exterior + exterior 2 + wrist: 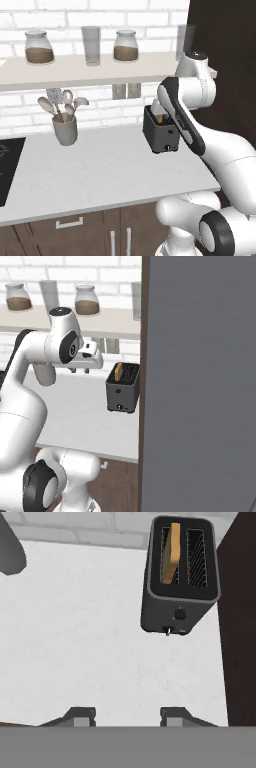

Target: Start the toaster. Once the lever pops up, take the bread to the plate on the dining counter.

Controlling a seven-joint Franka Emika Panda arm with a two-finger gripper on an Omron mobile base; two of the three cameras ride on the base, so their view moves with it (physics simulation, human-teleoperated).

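Observation:
The black toaster stands at the right end of the white worktop, against a dark tall panel. A tan slice of bread stands upright in its left slot, and the right slot is empty. A small lever sits high on its front and a round knob low on it. My gripper hovers above the worktop, in front of the toaster and to its left, apart from it. It is open, with nothing between the fingertips. The plate and the dining counter are out of view.
A grey utensil cup with spoons stands at the back left of the worktop. Above, a shelf carries jars and glasses. A black cooktop lies at the far left. The dark panel walls off the right side.

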